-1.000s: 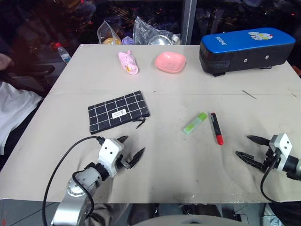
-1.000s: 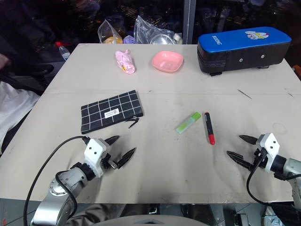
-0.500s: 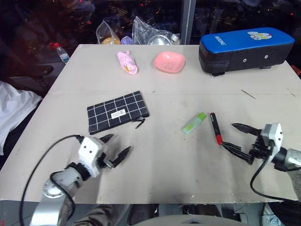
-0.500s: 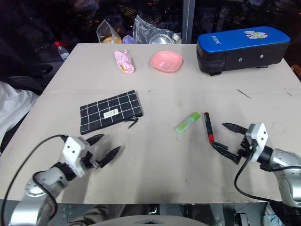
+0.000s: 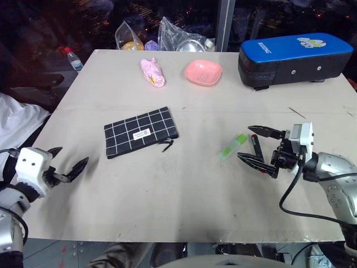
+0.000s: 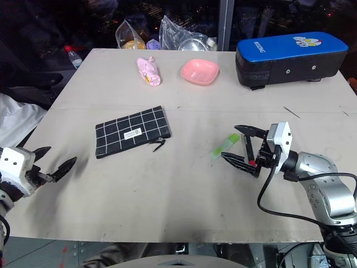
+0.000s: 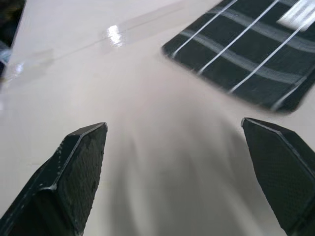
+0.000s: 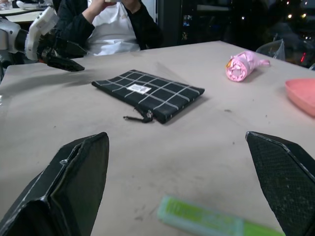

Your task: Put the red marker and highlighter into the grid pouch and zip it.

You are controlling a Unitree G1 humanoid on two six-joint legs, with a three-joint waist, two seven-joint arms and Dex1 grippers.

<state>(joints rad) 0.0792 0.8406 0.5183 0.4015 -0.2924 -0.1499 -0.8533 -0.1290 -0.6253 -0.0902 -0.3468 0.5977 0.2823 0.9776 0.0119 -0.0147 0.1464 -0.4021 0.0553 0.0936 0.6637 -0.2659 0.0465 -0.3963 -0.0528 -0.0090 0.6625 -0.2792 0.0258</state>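
The grid pouch (image 5: 141, 132) lies flat left of the table's middle, its zipper pull at its near right corner. The light-green highlighter (image 5: 232, 146) lies right of centre, with the red marker (image 5: 257, 147) just to its right. My right gripper (image 5: 244, 142) is open, pointing left, and its fingers stand on either side of the marker and partly cover it. In the right wrist view the highlighter (image 8: 206, 219) lies low between the fingers, with the pouch (image 8: 147, 93) beyond. My left gripper (image 5: 72, 155) is open at the table's left edge, apart from the pouch (image 7: 256, 64).
A blue-and-black case (image 5: 295, 58) stands at the back right. A pink dish (image 5: 203, 72), a pink wrapped bundle (image 5: 152, 73) and plastic bags (image 5: 167, 39) sit along the far edge. A person (image 8: 113, 24) sits at the table's left side.
My left gripper has swung from the near middle out to the table's left edge. My right gripper has moved left and up from the near right until it straddles the marker.
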